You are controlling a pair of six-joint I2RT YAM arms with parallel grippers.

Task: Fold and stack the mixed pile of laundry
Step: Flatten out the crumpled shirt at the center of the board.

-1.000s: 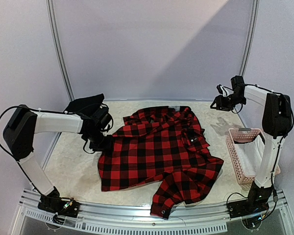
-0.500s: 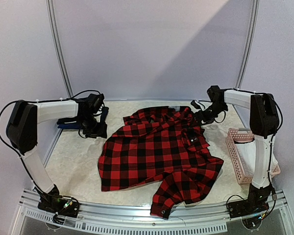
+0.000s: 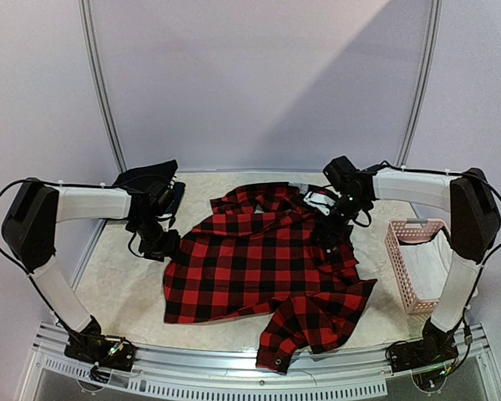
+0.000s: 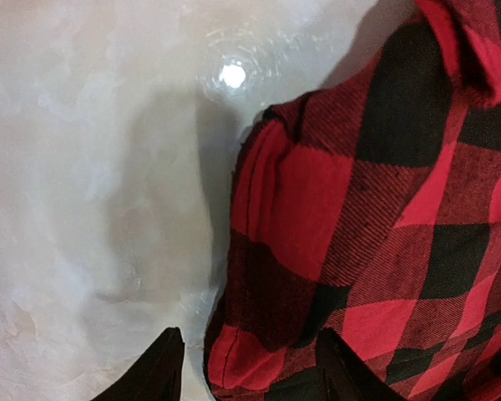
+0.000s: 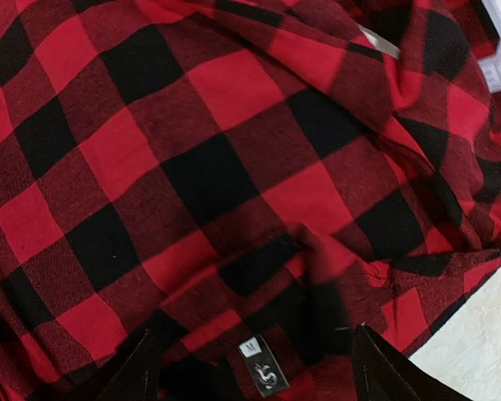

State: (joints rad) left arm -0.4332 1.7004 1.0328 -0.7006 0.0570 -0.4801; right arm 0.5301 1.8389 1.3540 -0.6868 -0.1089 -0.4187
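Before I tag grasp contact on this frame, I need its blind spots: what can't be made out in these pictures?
- Left gripper: left wrist view, bottom edge cuts its fingers; contact with the plaid shirt unclear.
- Right gripper: right wrist view, fingers blurred and cut off below.
- Dark garment: top view, left arm covers part; type unclear.
- Pink basket: top view, right arm hides part of its contents.

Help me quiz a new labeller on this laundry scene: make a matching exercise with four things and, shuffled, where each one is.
Things:
1. plaid shirt
2. pink basket
3. dark clothes
4. right gripper

Places:
a. far-left corner of the table
b. above the shirt's far end, jaws open
c. spread across the middle
d. at the right edge

Pairs: 1-c, 2-d, 3-a, 4-b
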